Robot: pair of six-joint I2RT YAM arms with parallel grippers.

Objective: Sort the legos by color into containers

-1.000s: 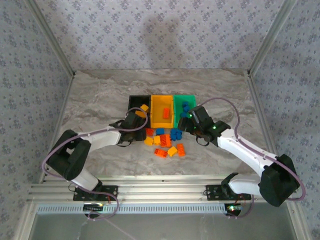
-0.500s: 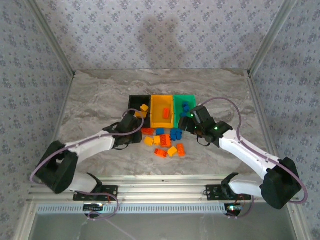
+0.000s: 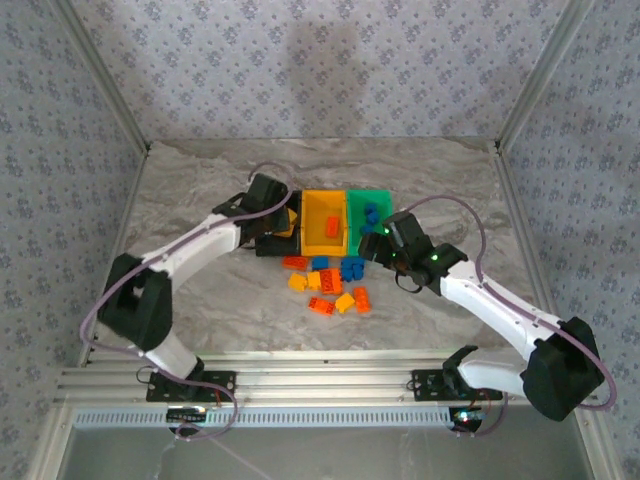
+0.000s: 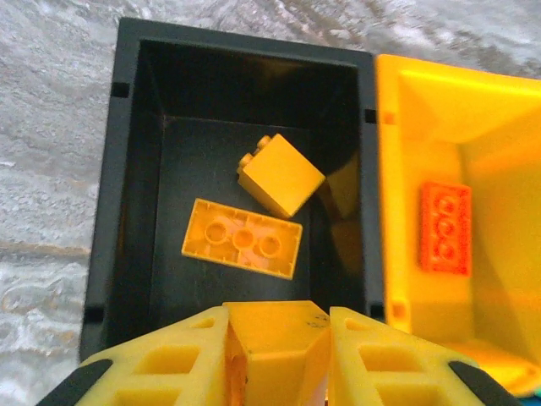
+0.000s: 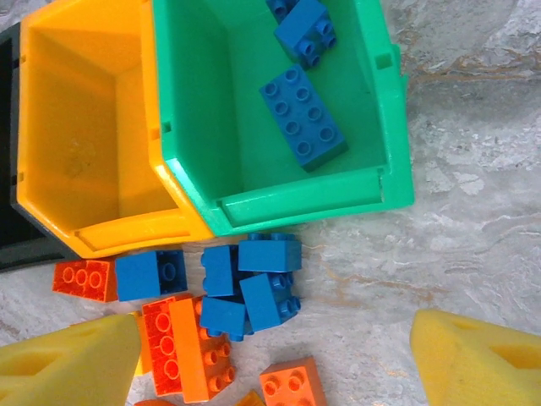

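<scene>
My left gripper (image 4: pixel 277 338) is shut on a yellow lego (image 4: pixel 275 355) and hangs above the black container (image 4: pixel 127 169), where two yellow legos (image 4: pixel 243 238) lie. The yellow-orange container (image 4: pixel 385 169) beside it holds an orange-red lego (image 4: pixel 445 227). In the green container (image 5: pixel 279 203) lie blue legos (image 5: pixel 302 118). My right gripper (image 5: pixel 275 338) is open, well above the table just in front of the green container, with a cluster of blue legos (image 5: pixel 254 283) and orange legos (image 5: pixel 182 347) between its fingers (image 5: pixel 68 364). From above, the left gripper (image 3: pixel 278 212) covers the black container.
The three containers (image 3: pixel 306 220) stand joined in a row mid-table, with the loose pile of legos (image 3: pixel 330 285) just in front of them. Bare marble lies to the left, right and behind. Patterned walls close in the table on three sides.
The left gripper shut on a yellow lego at the pile, then swung back and up over the black container. The right arm has hardly moved.
</scene>
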